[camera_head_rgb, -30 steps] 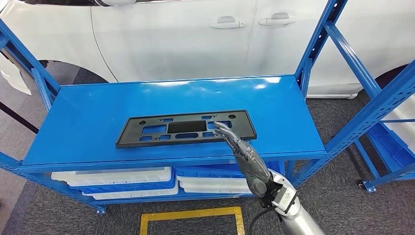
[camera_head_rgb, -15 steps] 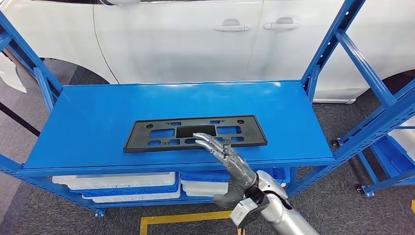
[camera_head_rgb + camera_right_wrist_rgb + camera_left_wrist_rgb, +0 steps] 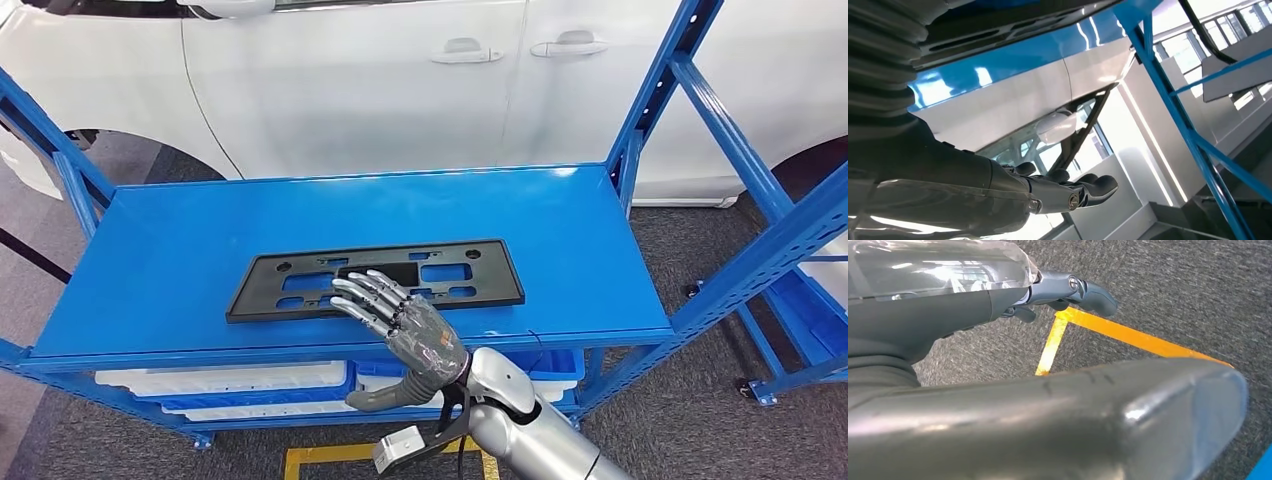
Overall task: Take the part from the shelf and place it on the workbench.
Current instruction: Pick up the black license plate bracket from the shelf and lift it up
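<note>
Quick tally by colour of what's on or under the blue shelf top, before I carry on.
Black: 1, the flat plastic part lying on the shelf top, with the right robot hand open, fingers spread at its near edge.
White and blue: 2 tray stacks, lower left and lower right.
Total: 3

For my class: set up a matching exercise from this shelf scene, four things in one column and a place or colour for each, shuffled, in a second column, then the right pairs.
Things:
1. black part
2. white trays
3. white car
4. right hand

Places or colours:
A. behind the blue shelf
B. lying flat on the top shelf board
C. fingers spread, over the part's near edge
D. stacked on the lower level

Pairs: 1-B, 2-D, 3-A, 4-C
</note>
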